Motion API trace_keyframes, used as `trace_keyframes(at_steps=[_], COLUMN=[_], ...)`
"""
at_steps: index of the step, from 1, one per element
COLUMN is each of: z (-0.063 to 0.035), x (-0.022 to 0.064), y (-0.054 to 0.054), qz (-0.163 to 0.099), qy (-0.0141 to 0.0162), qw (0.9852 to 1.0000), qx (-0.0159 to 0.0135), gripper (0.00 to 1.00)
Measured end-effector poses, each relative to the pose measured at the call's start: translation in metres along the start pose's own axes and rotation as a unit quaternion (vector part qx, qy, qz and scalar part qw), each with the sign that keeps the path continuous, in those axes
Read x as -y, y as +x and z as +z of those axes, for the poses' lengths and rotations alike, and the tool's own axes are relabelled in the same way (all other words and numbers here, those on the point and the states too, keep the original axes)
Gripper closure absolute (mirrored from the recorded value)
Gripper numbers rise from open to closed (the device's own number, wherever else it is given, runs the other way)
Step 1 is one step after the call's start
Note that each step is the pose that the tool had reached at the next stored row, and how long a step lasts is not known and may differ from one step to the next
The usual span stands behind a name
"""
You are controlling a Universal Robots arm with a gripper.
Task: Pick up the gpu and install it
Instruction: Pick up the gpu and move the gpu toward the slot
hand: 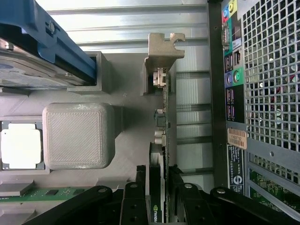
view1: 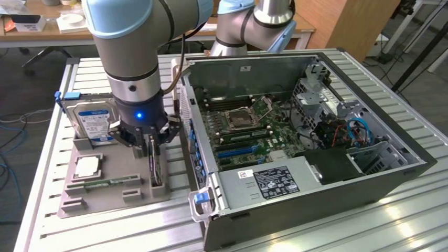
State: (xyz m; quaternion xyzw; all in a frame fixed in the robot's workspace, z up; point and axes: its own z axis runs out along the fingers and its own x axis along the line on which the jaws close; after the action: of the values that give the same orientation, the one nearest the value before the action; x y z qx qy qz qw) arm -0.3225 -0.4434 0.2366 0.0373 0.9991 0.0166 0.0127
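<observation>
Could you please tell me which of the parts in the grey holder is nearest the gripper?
The gpu, the thin card standing on edge right at the gripper; the hard drive, processor chip and memory stick sit farther toward the exterior view's left.

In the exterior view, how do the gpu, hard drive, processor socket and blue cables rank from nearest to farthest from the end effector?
1. gpu: directly below the end effector, on edge in the grey tray.
2. hard drive: beside it, on the exterior view's left.
3. processor socket: inside the computer case, exterior view's right.
4. blue cables: farther right in the case.
</observation>
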Motion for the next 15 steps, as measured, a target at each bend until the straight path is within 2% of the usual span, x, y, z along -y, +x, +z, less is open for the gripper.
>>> trace_keyframes(at_steps=[7,9,10,15], z=[0.0,-0.0001,0.0,0.0], x=[0.0,0.0,0.0,0.0], y=[0.0,0.0,0.0,0.0], qz=[0.0,0.0,0.0,0.0], qy=[0.0,0.0001,0.0001,0.0], qw=[1.0,1.0,1.0,1.0], qx=[0.0,-0.0001,0.0,0.0], gripper=[0.67,0.68,0.74,0.74])
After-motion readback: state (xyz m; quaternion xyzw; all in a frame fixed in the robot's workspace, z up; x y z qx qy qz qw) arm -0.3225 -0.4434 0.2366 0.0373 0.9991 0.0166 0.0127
